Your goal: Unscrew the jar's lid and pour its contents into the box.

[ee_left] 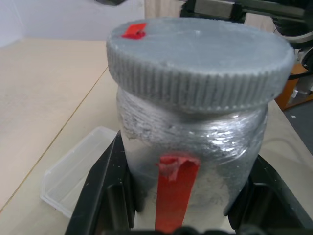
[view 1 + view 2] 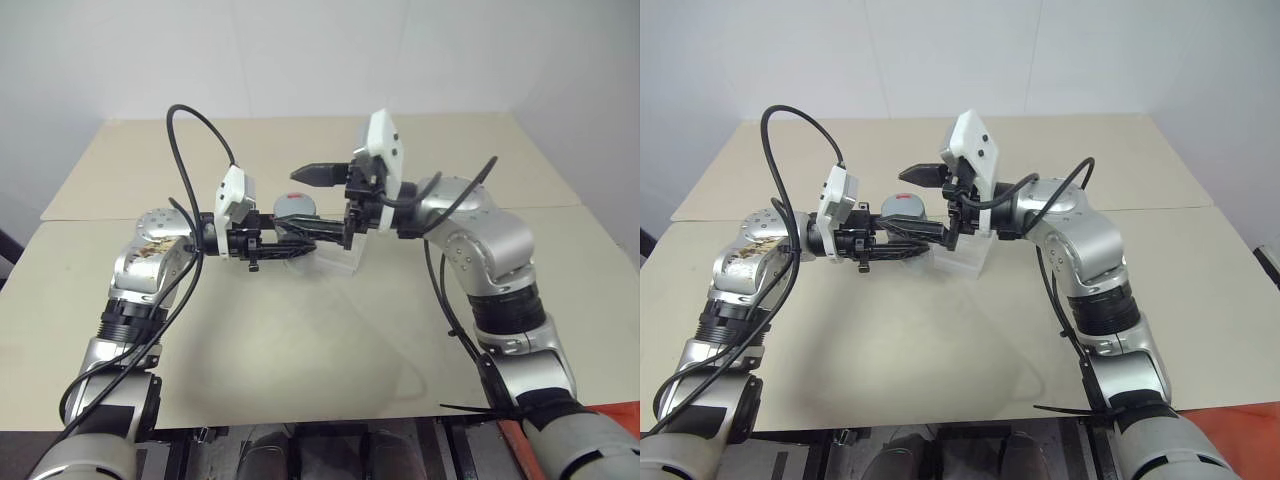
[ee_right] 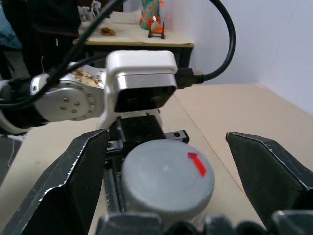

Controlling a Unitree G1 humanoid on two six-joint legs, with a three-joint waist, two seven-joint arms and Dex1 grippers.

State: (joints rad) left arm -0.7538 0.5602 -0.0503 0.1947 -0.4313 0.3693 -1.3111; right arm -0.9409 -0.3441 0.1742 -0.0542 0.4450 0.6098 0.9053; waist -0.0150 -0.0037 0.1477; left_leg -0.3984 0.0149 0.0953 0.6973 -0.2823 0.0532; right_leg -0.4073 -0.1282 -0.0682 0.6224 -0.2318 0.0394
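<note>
— Where's the jar (image 1: 193, 147) right now?

— Up off the bench (image 2: 300, 340), clenched in the left gripper (image 2: 290, 232), which reaches in from nine o'clock. From the head view you mostly catch the grey lid (image 2: 296, 206) with its red mark poking above the black fingers.

— And the right one?

— The right gripper (image 3: 168, 191) comes in from three o'clock with its jaws released, spread wide. Its own wrist camera shows one finger on either side of the lid, both well clear of it, not touching.

— Is the lid still on?

— Yes, the left wrist camera shows it seated on the jar, ribbed edge all round, and a red stripe (image 1: 175, 193) running down the jar's side between the fingers.

— The box?

— Clear tray (image 1: 78, 171) on the bench, just below and beside the jar. From the head view it's half hidden behind the grippers, at about five o'clock of the jar.

— Contents?

— Can't tell; the jar wall is cloudy.
</note>
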